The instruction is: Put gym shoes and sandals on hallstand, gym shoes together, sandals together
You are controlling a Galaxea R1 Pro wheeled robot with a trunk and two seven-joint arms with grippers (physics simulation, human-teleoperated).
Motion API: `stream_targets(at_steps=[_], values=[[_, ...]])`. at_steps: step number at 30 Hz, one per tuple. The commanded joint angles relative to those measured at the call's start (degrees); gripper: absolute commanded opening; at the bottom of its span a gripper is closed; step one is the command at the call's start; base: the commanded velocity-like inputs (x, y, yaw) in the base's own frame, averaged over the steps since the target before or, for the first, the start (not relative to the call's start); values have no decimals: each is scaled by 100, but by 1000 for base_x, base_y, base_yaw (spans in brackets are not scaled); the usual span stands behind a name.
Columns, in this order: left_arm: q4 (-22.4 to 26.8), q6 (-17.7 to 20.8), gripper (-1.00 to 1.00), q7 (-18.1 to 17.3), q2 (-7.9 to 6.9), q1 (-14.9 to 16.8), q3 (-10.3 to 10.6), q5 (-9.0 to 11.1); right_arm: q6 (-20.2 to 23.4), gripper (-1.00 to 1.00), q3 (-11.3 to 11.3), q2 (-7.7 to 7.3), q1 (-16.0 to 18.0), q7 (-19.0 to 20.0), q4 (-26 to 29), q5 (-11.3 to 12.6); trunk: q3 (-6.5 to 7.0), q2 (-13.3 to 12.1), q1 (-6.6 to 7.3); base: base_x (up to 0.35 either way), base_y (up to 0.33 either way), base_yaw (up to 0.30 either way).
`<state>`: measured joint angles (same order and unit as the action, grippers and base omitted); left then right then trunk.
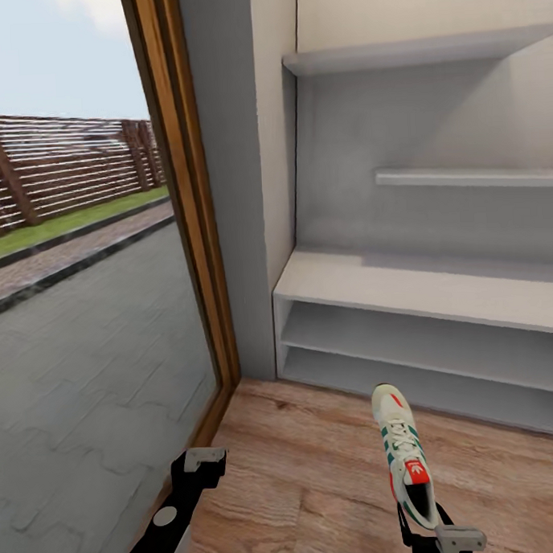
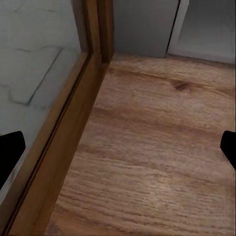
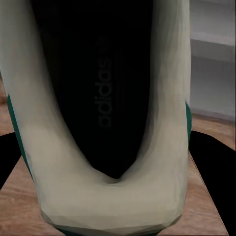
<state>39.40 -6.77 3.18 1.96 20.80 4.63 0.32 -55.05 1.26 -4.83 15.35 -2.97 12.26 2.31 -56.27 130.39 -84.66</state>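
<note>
One gym shoe [image 1: 407,456], white with green stripes and a red-orange tongue patch, hangs above the corridor floor [image 1: 309,476], toe pointing toward the hallstand [image 1: 422,290]. My right gripper [image 1: 432,531] is shut on its heel. In the right wrist view the shoe's dark inside [image 3: 108,98] sits between the black fingers [image 3: 211,167]. My left gripper [image 1: 200,461] stands open over bare planks [image 2: 147,147] near the door frame, holding nothing. The hallstand's flat top and both lower tiers are bare. The sandals are out of view.
A tall glass pane in a brown wooden frame [image 1: 190,232] runs along the left, with grey paving [image 1: 87,357] and a fence outside. A grey wall strip [image 1: 236,190] separates it from the hallstand. Two grey wall shelves [image 1: 428,53] hang above the bench.
</note>
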Motion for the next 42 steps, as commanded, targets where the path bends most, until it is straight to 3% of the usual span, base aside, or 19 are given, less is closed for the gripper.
stream_targets(at_steps=[1,42], values=[[-3,-18,100,33,-3,3,20,3,-15,-100,15,-1,3,-2,-3,24,-5,2,1,3,10,-266],[1,-18,100,33,-3,3,20,12,-15,-100,15,-1,3,-2,-4,24,-5,2,1,-22,59,-266]])
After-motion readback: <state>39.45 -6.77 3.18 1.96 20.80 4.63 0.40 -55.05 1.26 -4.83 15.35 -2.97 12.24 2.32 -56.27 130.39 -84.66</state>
